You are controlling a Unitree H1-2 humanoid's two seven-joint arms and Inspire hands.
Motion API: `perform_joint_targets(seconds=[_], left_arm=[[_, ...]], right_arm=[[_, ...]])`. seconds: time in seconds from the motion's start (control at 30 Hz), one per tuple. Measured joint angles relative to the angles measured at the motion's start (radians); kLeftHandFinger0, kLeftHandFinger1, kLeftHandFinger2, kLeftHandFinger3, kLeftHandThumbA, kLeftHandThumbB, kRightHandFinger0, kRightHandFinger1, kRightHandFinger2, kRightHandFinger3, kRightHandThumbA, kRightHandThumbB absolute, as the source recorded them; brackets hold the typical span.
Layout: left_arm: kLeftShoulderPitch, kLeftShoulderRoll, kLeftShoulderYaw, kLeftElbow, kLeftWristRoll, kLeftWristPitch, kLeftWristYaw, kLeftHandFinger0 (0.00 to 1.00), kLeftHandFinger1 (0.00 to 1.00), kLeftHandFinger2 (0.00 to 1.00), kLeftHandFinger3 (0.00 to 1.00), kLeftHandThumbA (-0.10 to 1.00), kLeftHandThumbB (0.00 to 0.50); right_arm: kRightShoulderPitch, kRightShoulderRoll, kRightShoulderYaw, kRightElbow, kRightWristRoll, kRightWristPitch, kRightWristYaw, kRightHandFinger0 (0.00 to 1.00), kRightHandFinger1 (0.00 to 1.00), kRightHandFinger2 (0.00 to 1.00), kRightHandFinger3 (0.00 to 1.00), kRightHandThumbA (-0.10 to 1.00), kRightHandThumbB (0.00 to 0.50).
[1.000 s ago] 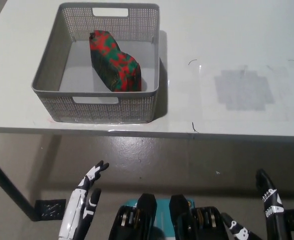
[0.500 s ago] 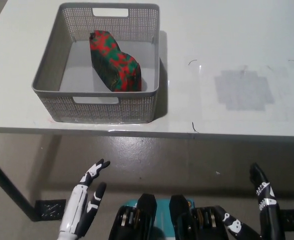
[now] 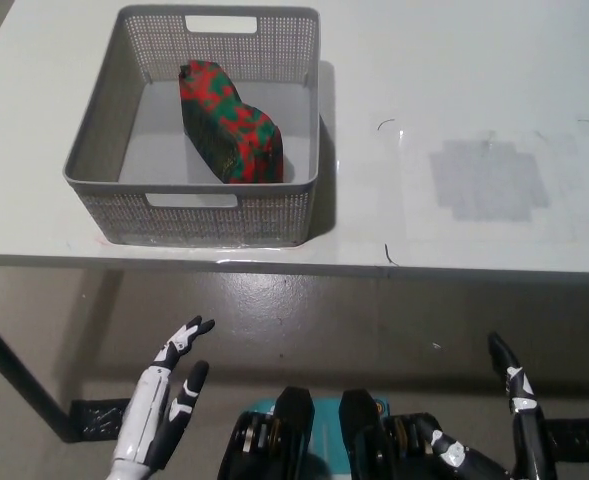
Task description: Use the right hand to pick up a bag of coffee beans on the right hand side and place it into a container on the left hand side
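A red and green patterned bag of coffee beans [image 3: 229, 122] lies inside the grey mesh basket [image 3: 109, 140] on the left part of the white table. It slants from the back left to the front right of the basket. Both hands hang below the table's front edge, well away from the basket. My black right hand [image 3: 509, 425] is at the lower right, open and holding nothing. My white left hand [image 3: 164, 400] rests at the lower left, fingers spread, also open.
A grey rectangular patch [image 3: 489, 180] marks the table [image 3: 454, 80] on the right side. A dark table leg [image 3: 14, 380] runs down at the lower left over the concrete floor.
The right hand has shifted slightly left and lower in the picture. The left hand has drifted a little left. The bag and basket have not moved.
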Motion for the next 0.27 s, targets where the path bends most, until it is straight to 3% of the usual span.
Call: perform_joint_targets(seconds=[0.27], left_arm=[[0.02,0.0,0.001,0.0,-0.012,-0.006,0.0,1.0,1.0,1.0,1.0,1.0,0.374]], right_arm=[[0.014,0.006,0.0,0.0,-0.051,0.02,-0.013,1.0,1.0,1.0,1.0,0.89,0.169]])
